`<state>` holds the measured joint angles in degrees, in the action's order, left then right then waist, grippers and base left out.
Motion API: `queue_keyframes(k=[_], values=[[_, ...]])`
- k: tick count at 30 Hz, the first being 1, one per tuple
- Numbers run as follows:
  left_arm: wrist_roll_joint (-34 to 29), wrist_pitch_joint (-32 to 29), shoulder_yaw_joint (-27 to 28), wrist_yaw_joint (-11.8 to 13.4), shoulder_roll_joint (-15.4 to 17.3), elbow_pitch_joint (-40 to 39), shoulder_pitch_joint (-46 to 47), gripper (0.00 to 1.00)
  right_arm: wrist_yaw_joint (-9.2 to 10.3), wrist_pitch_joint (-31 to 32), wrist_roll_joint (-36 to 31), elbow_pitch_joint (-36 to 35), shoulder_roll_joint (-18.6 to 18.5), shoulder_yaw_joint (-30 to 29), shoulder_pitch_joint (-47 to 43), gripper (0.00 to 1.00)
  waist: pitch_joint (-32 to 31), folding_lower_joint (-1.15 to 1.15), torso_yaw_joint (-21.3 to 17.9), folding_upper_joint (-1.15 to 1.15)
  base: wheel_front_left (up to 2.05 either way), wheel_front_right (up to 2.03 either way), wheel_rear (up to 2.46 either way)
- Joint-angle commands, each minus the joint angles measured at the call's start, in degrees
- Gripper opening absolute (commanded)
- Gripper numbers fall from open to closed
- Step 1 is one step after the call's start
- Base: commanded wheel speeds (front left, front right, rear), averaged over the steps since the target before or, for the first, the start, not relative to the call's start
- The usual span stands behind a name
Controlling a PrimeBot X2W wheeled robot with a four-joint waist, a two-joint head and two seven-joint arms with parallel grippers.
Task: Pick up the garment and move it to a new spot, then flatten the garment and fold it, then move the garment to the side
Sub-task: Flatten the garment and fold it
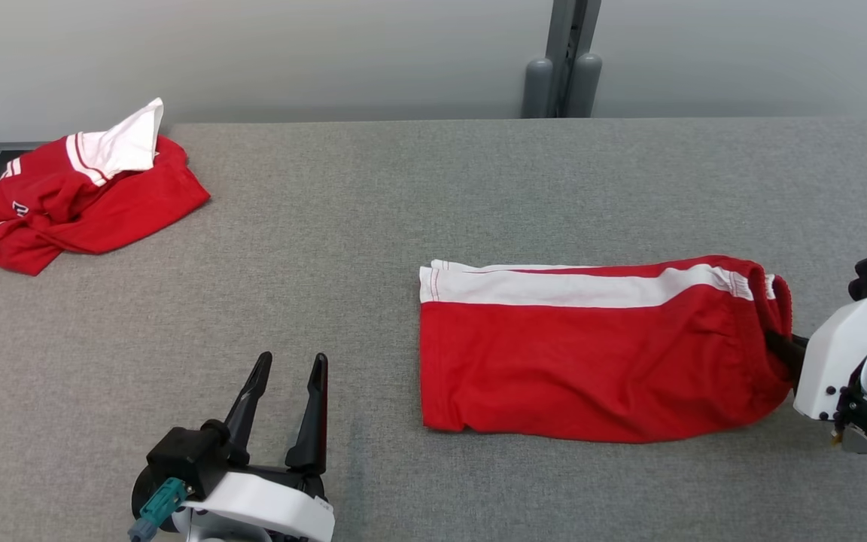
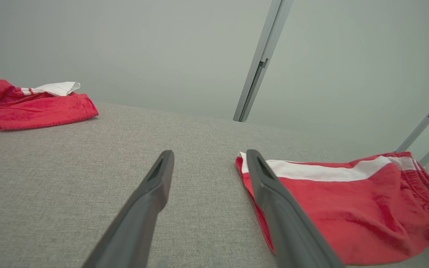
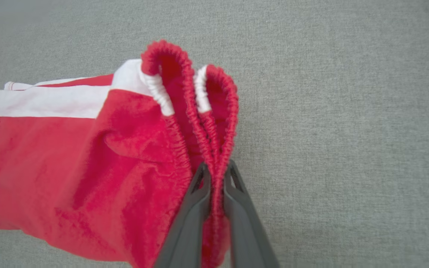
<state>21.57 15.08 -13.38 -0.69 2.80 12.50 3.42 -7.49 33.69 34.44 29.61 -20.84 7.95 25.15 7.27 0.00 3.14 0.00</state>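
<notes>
**A:** Where do we stand with the garment (image 1: 591, 354)?

**B:** We see it lying on the right half of the worktop (image 1: 479, 188), folded into one long flat panel. Its white stripe (image 1: 569, 286) runs along the side nearest the far edge, and its waistband (image 3: 184, 111) points toward the right edge. So we judge the move and the flattening as done, but not yet the fold.

**A:** And our grippers?

**B:** Our right gripper (image 3: 216, 171) is pressed together on the waistband, pinching the doubled elastic at the garment's right end. Our left gripper (image 1: 292, 360) is spread wide over bare worktop close to the near edge, beside the garment's left end, holding nothing.

**A:** What do we have left?

**B:** As we read it, folding the waistband end over onto the panel, then the last step: taking the folded garment to the side. It is not lifted; nearly all of it rests on the worktop. With one pinch at one end, we think the fold could slip open as we bring that end over.

**A:** And the crumpled red-and-white pile (image 1: 80, 196)?

**B:** It lies at the far left corner, well apart from our garment.
</notes>
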Motion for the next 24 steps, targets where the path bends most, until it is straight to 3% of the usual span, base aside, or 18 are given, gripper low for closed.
queue_keyframes(k=[1, 16, 24], values=[[-0.39, 0.12, 0.09, -0.07, 0.2, 0.12, -0.33, 1.0, -0.01, 0.28, 0.62, -0.91, 0.2, -0.1, -0.65, 0.0, -0.1, 0.0, -0.26, 0.0, 0.0, 0.0, 0.0], [0.29, 0.12, -0.68, -0.21, 0.2, 0.62, 0.13, 1.0, -0.01, 4.44, 9.63, -11.22, 7.62, 2.55, -2.2, 0.0, -0.95, 0.0, 1.1, 0.0, 0.0, 0.0, 0.0], [0.92, 0.12, -1.2, -0.1, 0.2, 0.51, 0.68, 1.0, -0.01, 4.43, 10.13, -11.79, 12.82, 5.02, -0.37, 0.0, -0.93, 0.0, 2.41, 0.0, 0.0, 0.0, 0.0]])
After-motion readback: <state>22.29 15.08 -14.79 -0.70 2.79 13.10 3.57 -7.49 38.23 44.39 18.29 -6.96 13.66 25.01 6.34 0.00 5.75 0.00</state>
